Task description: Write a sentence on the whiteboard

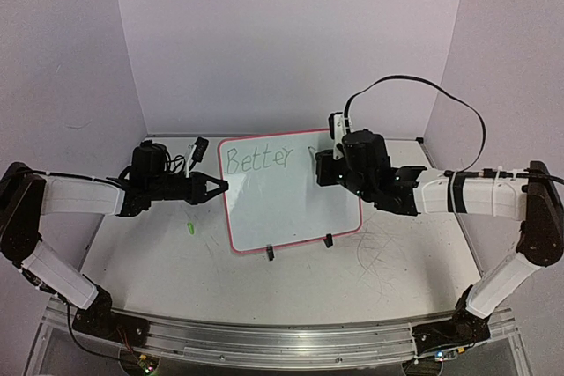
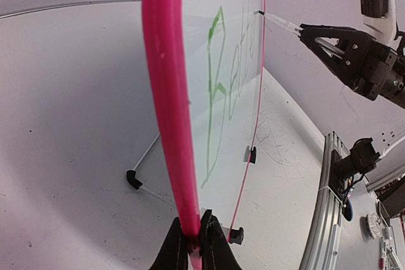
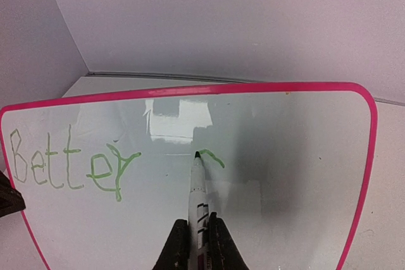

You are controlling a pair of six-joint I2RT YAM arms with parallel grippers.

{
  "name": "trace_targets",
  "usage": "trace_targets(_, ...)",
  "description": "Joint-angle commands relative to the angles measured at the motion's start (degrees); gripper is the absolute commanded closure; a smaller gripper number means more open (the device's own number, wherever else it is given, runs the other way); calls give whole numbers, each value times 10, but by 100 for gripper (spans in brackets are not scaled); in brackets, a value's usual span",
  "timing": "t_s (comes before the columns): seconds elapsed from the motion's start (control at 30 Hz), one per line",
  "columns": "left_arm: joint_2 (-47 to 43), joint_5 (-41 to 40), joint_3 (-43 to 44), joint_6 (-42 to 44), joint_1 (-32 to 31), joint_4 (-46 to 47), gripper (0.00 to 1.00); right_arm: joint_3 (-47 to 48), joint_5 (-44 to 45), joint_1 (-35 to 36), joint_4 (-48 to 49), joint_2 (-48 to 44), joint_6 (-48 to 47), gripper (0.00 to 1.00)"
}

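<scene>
One green word (image 3: 66, 165), "Better", on the board (image 1: 291, 209), which stands mid-desk (image 1: 397, 270) at 12 o'clock from my bases. My left claw (image 2: 195, 229) is clamped on its rim at 9 o'clock. My right claw (image 3: 199, 229) pinches the marker (image 3: 198, 181), tip touching the board at the word's 3 o'clock.

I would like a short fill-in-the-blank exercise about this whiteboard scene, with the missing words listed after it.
1. The finished word on the whiteboard reads ____.
2. Its letters are ____ in colour.
3. The left hand clamps the board's ____ rim.
4. The right hand holds a ____ with its tip on the board.
Missing words: Better; green; pink; marker.
</scene>
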Motion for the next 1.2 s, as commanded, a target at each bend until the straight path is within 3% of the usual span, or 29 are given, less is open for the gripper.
trace_targets(0.0, 17, -52, 20, 38, -6, -17, 100, 2, -19, 1, 5, 5, 10, 100)
trace_targets(0.43, 17, -53, 21, 38, -6, -18, 100, -28, -23, 11, -3, -15, 23, 100)
trace_targets(1.17, 16, -53, 22, 40, -7, -21, 100, -17, 59, 11, -6, -10, 32, 100)
